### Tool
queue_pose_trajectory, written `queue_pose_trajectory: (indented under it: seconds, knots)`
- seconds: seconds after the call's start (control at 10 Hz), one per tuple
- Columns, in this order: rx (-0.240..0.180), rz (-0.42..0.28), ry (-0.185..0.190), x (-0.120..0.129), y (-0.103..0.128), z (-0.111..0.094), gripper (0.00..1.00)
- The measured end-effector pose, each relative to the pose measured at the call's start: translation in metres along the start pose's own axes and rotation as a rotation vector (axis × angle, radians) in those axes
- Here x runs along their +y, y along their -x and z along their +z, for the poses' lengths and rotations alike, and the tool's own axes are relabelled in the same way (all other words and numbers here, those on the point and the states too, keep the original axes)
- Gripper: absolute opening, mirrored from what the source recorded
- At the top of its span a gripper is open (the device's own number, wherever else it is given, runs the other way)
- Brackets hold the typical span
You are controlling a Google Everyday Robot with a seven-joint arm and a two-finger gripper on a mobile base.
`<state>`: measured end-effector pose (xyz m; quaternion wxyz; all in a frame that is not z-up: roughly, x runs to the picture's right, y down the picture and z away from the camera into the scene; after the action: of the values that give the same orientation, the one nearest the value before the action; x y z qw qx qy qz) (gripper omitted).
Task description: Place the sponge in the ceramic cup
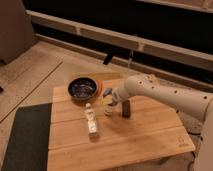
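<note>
My gripper (107, 98) hangs at the end of the white arm, over the middle of the wooden table (145, 137). A small pale-yellow sponge (106, 99) shows between its fingers, and the gripper is part open around it. Directly under the gripper stands the small pale ceramic cup (108, 110), partly hidden by the fingers. The sponge sits just above the cup's rim.
A wide dark bowl (82, 88) stands at the table's back left, with an orange thing (100, 86) at its right rim. A long white bottle (91, 120) lies left of the cup. A black block (126, 108) stands just right of the cup.
</note>
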<state>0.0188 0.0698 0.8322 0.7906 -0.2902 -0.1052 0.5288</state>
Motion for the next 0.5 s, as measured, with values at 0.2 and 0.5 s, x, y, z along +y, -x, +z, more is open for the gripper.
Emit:
queue_pose_trajectory:
  seconds: [0.2,0.5]
  knots:
    - [0.032,-0.019,-0.031,-0.0043,-0.0009,0.0028,0.60]
    - [0.053,-0.031,-0.064,-0.0055,0.0031,0.0012,0.60]
